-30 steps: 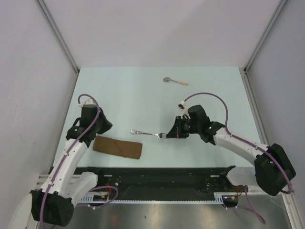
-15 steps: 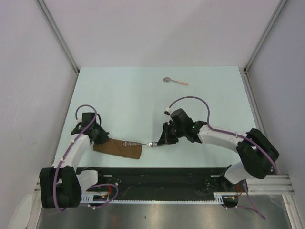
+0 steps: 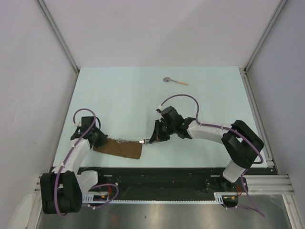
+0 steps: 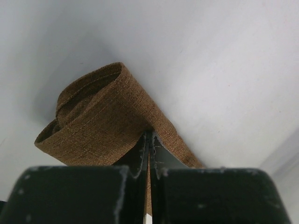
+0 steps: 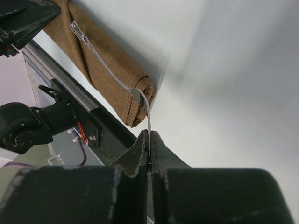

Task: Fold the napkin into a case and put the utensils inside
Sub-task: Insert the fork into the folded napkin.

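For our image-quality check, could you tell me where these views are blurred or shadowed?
Left wrist: left pincer blurred up close, napkin weave sharp, soft shadow around it. Right wrist: grey shadow beside the napkin's edge. Top external: even light, no glare.

Left arm (image 3: 75, 153) and right arm (image 3: 209, 131) flank the case (image 3: 125, 149); table (image 3: 119, 95) open beyond.

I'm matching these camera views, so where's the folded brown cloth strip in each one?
Top external: folded brown cloth strip, lower left.
Left wrist: centre-left, just above the jaws.
Right wrist: upper left, running diagonally.
Shared landmark: the left gripper shut on its end.
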Available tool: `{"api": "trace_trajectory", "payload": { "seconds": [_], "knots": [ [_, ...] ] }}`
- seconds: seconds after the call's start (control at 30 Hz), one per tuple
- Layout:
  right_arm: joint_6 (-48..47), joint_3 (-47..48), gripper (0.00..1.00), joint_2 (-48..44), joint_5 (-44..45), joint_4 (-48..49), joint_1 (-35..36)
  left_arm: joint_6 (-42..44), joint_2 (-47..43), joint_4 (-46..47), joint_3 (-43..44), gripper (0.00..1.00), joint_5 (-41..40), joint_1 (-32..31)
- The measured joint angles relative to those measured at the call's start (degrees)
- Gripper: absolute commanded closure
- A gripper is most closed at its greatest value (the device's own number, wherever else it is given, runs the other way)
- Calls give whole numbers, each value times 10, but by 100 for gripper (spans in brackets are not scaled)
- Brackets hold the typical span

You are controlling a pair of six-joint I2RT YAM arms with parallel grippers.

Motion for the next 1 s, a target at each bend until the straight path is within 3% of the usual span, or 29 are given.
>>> {"api": "trace_trajectory", "payload": {
  "seconds": [0.67, 1.0],
  "knots": [
    [59, 33, 100, 80, -16, 43, 26, -42, -46, 5, -28, 100, -44, 2],
    [64, 42, 100, 72, 16, -3, 29, -47, -68, 6, -35, 100, -52, 2]
  ]
}}
